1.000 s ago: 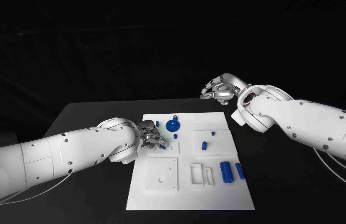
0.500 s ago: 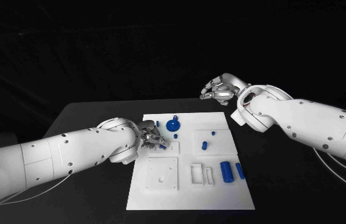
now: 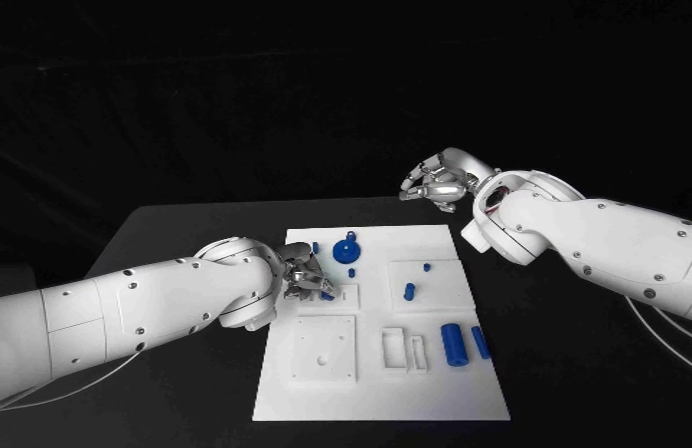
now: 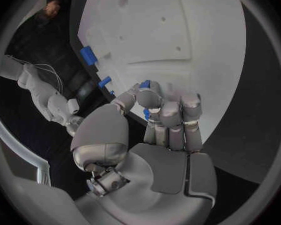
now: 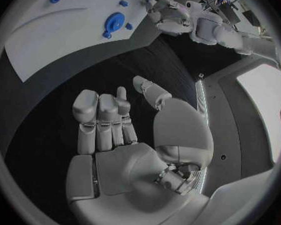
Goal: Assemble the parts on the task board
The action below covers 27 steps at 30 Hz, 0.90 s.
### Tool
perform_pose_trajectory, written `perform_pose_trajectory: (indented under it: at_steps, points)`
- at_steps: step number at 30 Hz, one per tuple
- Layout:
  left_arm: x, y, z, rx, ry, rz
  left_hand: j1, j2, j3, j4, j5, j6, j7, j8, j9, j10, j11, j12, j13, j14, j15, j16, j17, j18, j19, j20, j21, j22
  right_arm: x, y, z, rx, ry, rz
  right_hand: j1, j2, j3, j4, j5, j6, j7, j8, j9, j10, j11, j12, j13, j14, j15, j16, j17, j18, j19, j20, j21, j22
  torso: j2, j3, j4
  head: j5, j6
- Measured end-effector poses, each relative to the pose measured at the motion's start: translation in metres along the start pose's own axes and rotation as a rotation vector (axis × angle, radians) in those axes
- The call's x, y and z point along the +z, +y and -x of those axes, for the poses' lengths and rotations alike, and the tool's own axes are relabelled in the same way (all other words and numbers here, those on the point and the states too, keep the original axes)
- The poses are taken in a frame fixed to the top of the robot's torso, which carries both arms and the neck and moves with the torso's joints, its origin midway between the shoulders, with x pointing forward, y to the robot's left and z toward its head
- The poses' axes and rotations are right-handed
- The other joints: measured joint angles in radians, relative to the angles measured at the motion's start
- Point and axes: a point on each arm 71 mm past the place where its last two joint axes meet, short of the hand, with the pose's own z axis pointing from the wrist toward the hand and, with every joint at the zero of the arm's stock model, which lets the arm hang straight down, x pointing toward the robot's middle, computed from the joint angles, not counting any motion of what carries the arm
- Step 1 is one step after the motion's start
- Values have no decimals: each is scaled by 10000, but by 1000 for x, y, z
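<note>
The task board (image 3: 382, 368) lies in the lower middle of the head view, a white plate on the black table (image 3: 188, 230); the left hand (image 3: 306, 273) sits at the board's left edge, below the frame's centre line, fingers curled together over the plate; in the left wrist view its fingertips (image 4: 150, 98) close on a small blue part (image 4: 145, 84), pinched against the board's surface, so this hand is grasping that piece. The right hand (image 3: 437, 182) hangs above the board's upper right corner, clear of the plate; in the right wrist view its fingers (image 5: 98, 116) stand loosely bent with the thumb apart and nothing between them, so it is released. On the board, a blue gear (image 3: 346, 251) stands near the upper middle; a small blue peg (image 3: 410, 291) lies right of centre, another blue stub (image 3: 428, 266) just above it; two blue cylinders (image 3: 453, 344) lie side by side at the lower right, beside two white rectangular frames (image 3: 394, 349); a square recessed plate (image 3: 323, 348) occupies the lower left.
</note>
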Motion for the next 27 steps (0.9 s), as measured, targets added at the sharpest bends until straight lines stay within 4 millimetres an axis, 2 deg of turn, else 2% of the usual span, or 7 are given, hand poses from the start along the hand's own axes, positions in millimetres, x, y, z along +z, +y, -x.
perform_pose_trajectory:
  at_steps: [6,14,17,19,27]
  points:
    - [0,0,0,4,2,-1,-40,40,101,-45,320,0,0,38,-62,0,0,141,-35,-13,-15,91,-76,4,-5,5,40,9,0,-1,0,-4,26,-40,0,0,0,0,-39,4,-5,0,0,0,0,0,0,-1,1,-37,0,0,0,0,0,0,-1,5,0,1,54]
    - [0,0,0,38,36,5,-115,116,107,-51,381,0,0,95,-86,-38,38,180,-67,-14,-17,159,-112,7,-17,17,40,18,1,0,-1,-3,55,-54,0,0,-27,-27,-39,-19,16,0,-1,0,0,0,-9,-8,8,-37,1,0,0,0,0,1,-2,9,-3,6,71]
    - [0,0,0,91,91,10,-116,116,107,-52,877,0,0,95,-122,-38,38,240,-125,-14,-18,208,-182,7,-17,17,78,28,1,-1,-1,-6,61,-68,0,0,-27,-27,-38,-36,0,0,8,0,0,0,-8,-8,9,-37,1,0,0,0,0,1,-2,8,-4,14,71]
    - [0,-1,0,124,123,13,-144,144,107,-53,1043,0,0,115,-149,-38,38,295,-149,-14,-18,208,-216,7,-17,17,78,28,1,-1,-1,-8,67,-75,0,0,-16,-38,-50,-37,0,0,8,0,0,0,-8,-8,9,-37,1,0,0,0,0,1,-2,8,-5,20,72]
    - [0,-1,1,323,265,14,-197,198,106,-54,1219,0,0,153,-180,-73,73,343,-197,-14,-18,276,-263,7,-18,18,78,27,2,0,-1,-9,105,-77,40,40,14,-68,-88,-37,0,0,16,0,0,1,-8,-8,9,-37,1,0,-1,0,0,2,-2,7,-4,19,87]
